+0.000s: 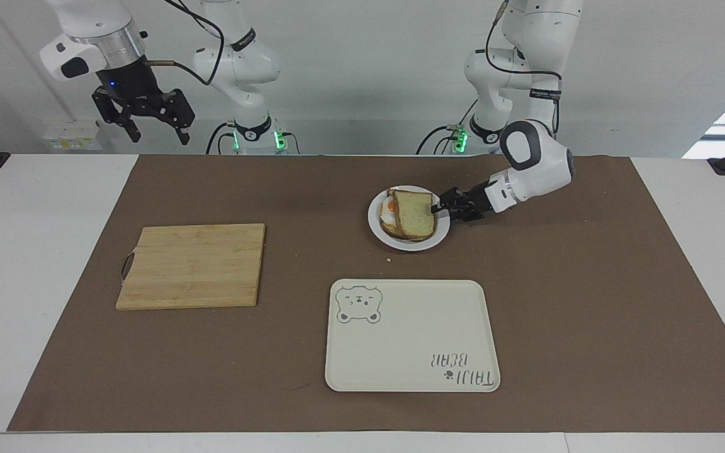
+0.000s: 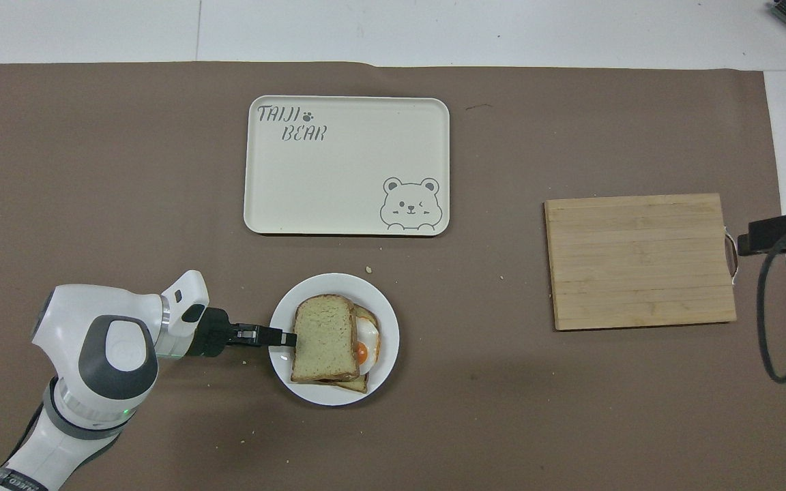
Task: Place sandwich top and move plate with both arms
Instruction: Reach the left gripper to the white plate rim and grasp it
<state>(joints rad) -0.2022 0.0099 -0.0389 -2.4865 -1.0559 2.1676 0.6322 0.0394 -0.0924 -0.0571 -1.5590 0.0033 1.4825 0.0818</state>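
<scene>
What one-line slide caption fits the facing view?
Left gripper at the plate rim beside the sandwich top; right gripper, open, waits high.

White plate [image 1: 441,234], speckled tan sandwich top [image 1: 414,212], cream bear-print tray [image 1: 400,340]

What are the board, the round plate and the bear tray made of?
The board looks like bare wood: pale tan strips with grain lines. The plate looks like glazed white ceramic, smooth and a bit shiny, though it could be plastic. The tray looks like matte cream plastic with a printed bear.
</scene>
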